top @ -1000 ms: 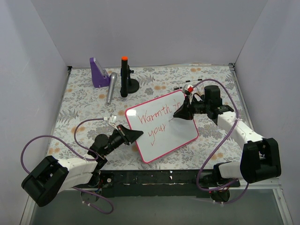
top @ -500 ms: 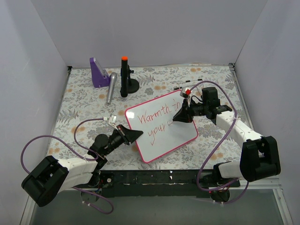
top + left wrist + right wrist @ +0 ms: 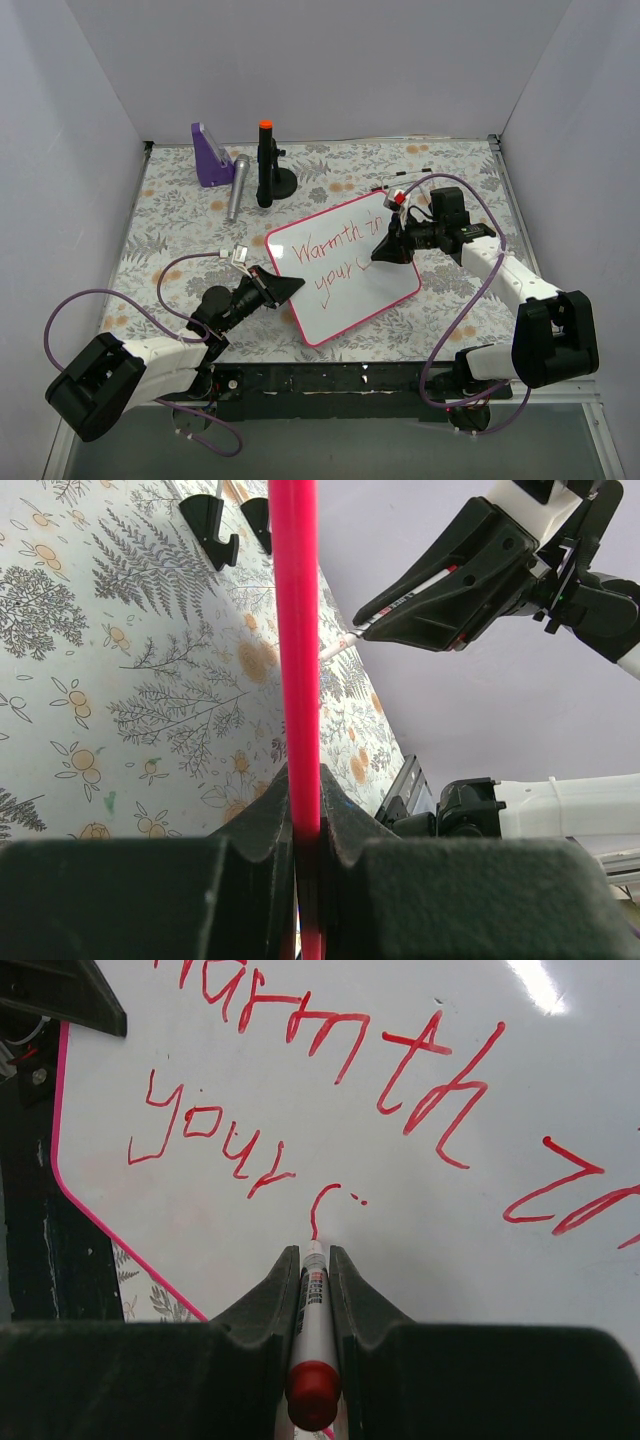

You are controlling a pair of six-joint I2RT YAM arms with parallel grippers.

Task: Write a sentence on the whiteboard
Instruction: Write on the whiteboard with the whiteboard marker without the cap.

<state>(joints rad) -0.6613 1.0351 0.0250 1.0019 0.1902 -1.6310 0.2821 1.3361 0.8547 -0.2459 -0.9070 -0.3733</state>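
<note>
left tool (image 3: 290, 287): clamps pink-rimmed glossy whiteboard (image 3: 345, 292) | right tool (image 3: 313, 1260): grips slim marker (image 3: 314, 1315)

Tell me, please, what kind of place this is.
Probably a robot laboratory test cell: plain walls enclose a table with a floral cover, two robot arms are bolted at its near edge, and one holds a marker at a whiteboard.
</note>
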